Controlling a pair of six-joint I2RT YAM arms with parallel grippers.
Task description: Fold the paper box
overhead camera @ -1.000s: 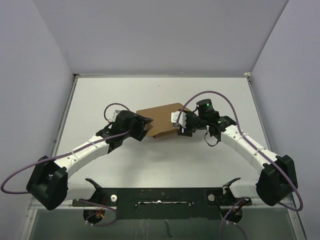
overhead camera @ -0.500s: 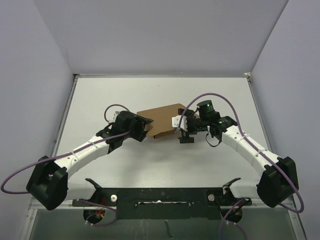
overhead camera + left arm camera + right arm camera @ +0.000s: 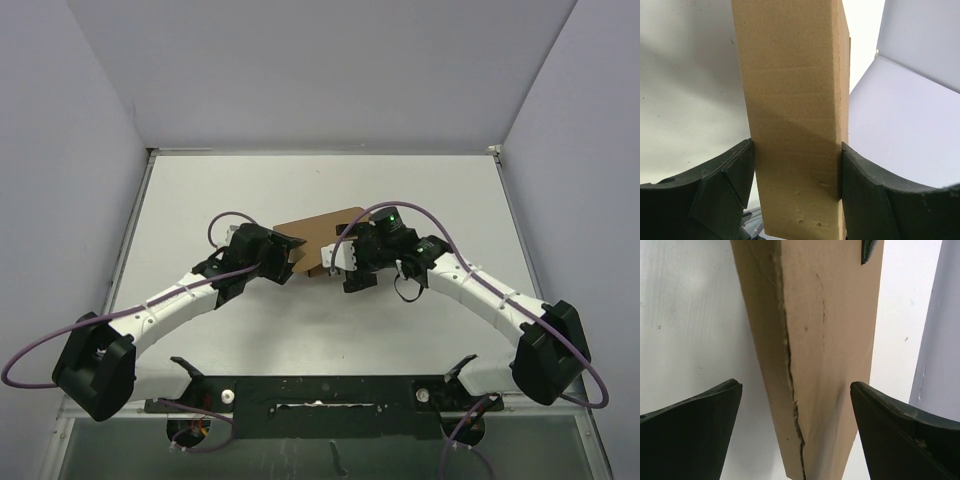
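The paper box point(image 3: 312, 228) is a flat brown cardboard piece in the middle of the table in the top view. My left gripper point(image 3: 285, 255) is shut on its left end. In the left wrist view both black fingers point(image 3: 735, 170) press against the sides of the paper box point(image 3: 795, 90), and my left gripper point(image 3: 796, 150) clamps it. My right gripper point(image 3: 333, 262) sits at the box's near edge. In the right wrist view the paper box point(image 3: 830, 330), with a creased seam, lies between the open jaws of my right gripper point(image 3: 796, 390), with a gap on each side.
The white table point(image 3: 440, 200) is walled by grey panels at the back and on both sides. Purple cables loop over both arms. A black rail point(image 3: 320, 390) with the arm bases runs along the near edge.
My right gripper has opened and moved left along the box's near edge, now straddling the cardboard. The left gripper has kept its grip and place.
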